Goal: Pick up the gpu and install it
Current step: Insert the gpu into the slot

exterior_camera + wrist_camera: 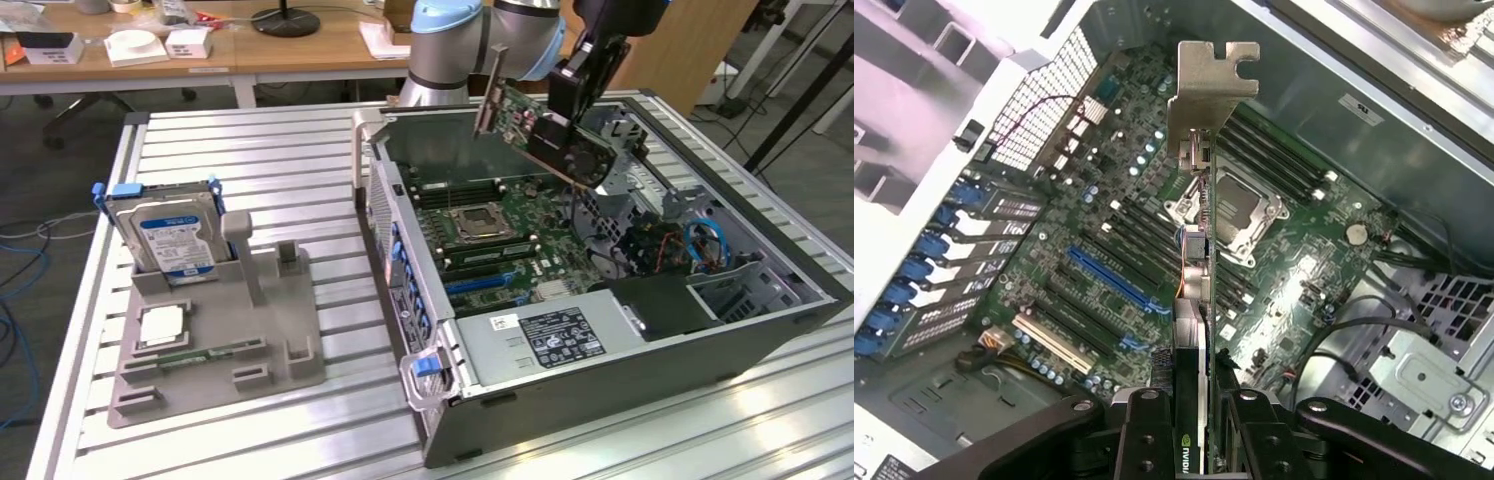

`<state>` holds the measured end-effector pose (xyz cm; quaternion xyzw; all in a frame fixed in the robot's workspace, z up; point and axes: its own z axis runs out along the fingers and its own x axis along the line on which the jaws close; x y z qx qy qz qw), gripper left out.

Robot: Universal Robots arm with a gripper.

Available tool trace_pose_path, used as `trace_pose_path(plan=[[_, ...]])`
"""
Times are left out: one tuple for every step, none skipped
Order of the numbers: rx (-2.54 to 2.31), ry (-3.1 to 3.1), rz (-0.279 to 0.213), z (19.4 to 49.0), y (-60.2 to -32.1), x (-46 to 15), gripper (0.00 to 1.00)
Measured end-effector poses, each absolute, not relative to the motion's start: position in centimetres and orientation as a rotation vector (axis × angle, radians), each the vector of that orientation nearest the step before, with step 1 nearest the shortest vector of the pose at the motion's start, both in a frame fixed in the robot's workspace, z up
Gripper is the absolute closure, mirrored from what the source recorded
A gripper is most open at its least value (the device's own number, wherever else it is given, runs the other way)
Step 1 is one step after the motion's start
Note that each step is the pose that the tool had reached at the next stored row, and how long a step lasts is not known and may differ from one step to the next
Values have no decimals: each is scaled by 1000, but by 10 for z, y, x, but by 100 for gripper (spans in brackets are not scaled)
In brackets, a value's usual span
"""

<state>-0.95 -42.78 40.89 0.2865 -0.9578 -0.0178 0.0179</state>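
My gripper [577,90] is shut on the gpu [541,135], a green card with a black cooler block and a silver end bracket [1212,95]. It hangs tilted in the air above the open computer case [587,330], over the motherboard [494,235]. In the wrist view the gpu [1199,300] is seen edge-on between the black fingers [1144,435], bracket pointing away from the wrist. Beneath it lie the blue expansion slot [1109,280] and the CPU socket [1239,215]. The card touches no slot.
A grey fixture [214,330] on the slatted table at the exterior view's left holds an upright hard drive [167,230] with a blue-white label and a small memory stick [200,353]. Cables [694,245] and a black shroud [661,300] crowd the case's right end.
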Motion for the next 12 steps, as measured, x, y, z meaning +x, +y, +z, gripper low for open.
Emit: trace_pose_path(plan=[[899,-2972,-55,409,-428,-10,74],[908,-2969,-55,409,-428,-10,74],[917,-2966,-55,409,-428,-10,74],[926,-2963,-55,409,-428,-10,74],[935,-2960,-54,409,-428,-10,74],[945,-2957,-54,409,-428,-10,74],[955,-2954,-54,409,-428,-10,74],[964,-2951,-54,409,-428,-10,74],[973,-2948,-54,409,-428,-10,74],[982,-2945,-54,409,-428,-10,74],[991,-2942,-53,409,-428,-10,74],[1000,-2938,-53,409,-428,-10,74]])
